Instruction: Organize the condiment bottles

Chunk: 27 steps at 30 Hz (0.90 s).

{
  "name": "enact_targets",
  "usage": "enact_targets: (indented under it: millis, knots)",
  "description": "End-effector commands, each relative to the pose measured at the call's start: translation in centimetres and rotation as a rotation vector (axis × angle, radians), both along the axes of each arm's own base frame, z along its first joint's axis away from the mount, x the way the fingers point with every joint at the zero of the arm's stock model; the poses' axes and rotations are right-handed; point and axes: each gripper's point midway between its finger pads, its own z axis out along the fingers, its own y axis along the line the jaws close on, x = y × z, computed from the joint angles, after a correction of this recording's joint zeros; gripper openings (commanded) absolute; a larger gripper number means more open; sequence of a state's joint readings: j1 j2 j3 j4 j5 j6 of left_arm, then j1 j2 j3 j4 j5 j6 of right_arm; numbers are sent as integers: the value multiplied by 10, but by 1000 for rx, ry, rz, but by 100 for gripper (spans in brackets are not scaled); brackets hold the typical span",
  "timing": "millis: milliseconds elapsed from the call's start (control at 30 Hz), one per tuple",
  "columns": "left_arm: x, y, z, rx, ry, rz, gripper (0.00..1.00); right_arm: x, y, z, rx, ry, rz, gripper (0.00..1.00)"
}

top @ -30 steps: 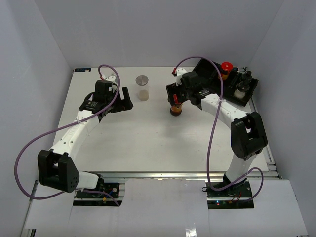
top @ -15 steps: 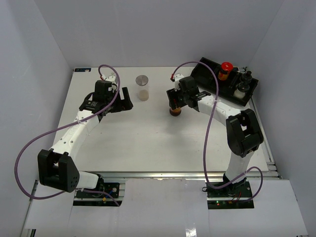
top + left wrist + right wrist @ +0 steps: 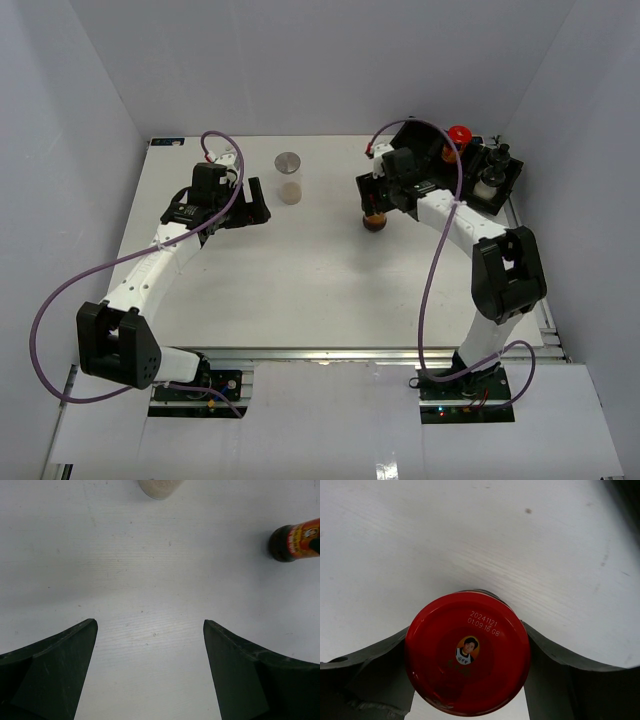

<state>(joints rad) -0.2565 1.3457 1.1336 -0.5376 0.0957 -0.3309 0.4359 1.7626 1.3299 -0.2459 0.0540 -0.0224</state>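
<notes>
Right tool point(image 3: 378, 204) is pinched on the red-capped jar point(image 3: 467, 652) so I can haul it to the tray point(image 3: 411, 129) at the counter's point(image 3: 300, 290) far right corner; left tool point(image 3: 149, 625) is wide open, empty.

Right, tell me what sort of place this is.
Probably a robot test bench: plain white walls box in a white table, two arms are bolted at its near edge, and the props are a clear jar, a red-capped jar and a black tray.

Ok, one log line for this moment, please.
right gripper: shut on red-capped bottle | left gripper: open, empty, near grey-lidded jar | tray: holds second red-capped jar, black-topped shakers
</notes>
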Motion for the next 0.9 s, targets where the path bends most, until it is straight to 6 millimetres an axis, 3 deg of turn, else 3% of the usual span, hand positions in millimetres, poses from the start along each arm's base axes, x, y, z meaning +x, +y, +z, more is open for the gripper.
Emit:
enact_targets:
  millis: [0, 167, 267, 367, 400, 600, 667, 867]
  knots:
    - [-2, -5, 13, -39, -46, -23, 98, 48, -79, 119, 80, -287, -222, 10]
    - [-2, -10, 13, -57, -46, -52, 98, 70, -144, 140, 79, -339, -359, 8]
    - [-3, -12, 17, -65, -52, -64, 98, 89, -169, 150, 92, -380, -405, 8]
    - [-5, -14, 23, -78, -71, -74, 98, 109, -181, 151, 131, -398, -432, 8]
    - [-5, -14, 23, -80, -74, -75, 98, 116, -186, 160, 137, -418, -441, 8]
    - [-6, -14, 25, -79, -78, -78, 98, 153, -190, 150, 140, -422, -434, 8]
    - [-6, -13, 26, -79, -83, -78, 98, 167, -203, 146, 130, -428, -456, 8]
    - [-5, -13, 27, -70, -86, -75, 98, 187, -219, 144, 122, -460, -469, 8]
